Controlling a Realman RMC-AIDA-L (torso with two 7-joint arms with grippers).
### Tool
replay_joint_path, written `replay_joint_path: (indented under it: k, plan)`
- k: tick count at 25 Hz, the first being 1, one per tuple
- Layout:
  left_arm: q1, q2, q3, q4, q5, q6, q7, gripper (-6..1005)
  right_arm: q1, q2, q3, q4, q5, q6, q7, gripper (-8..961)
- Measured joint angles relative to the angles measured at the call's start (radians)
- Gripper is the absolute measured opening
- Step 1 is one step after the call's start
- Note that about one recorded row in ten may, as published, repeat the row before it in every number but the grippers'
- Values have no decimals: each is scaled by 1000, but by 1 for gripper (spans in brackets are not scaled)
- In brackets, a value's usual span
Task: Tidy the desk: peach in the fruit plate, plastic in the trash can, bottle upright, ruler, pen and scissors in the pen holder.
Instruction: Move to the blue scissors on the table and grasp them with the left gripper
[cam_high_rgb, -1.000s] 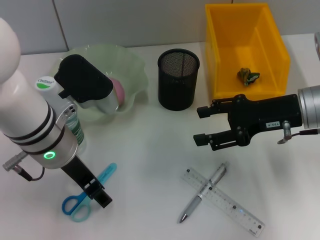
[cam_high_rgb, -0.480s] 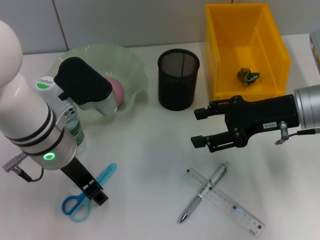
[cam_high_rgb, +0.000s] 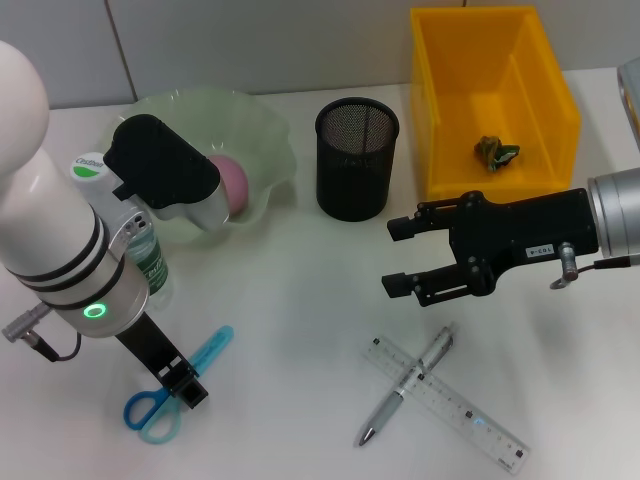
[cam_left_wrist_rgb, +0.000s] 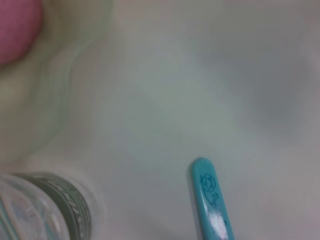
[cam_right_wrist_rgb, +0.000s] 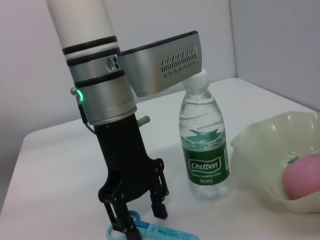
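With peach, plastic and bottle seemingly sorted, the left gripper (cam_right_wrist_rgb: 137, 217), fingers apart, straddles the blue scissors (cam_high_rgb: 175, 386) and next needs to pinch them; the right gripper (cam_high_rgb: 398, 257) hangs open above the pen (cam_high_rgb: 407, 385).

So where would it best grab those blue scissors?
Probably from straight above, where the left end effector already hovers open. The scissors lie flat on the table, so pinching across the narrow part just past the finger rings looks easiest; the rings are wide and hollow.

Bright, even overhead light casts soft shadows; the left wrist view is blurred in places.
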Motion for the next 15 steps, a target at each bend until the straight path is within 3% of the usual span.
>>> replay_joint_path:
  k: [15]
  plan:
    - [-1, 0, 4, 0, 0, 10, -2, 598, 4, 2, -2, -2, 0, -3, -3, 768]
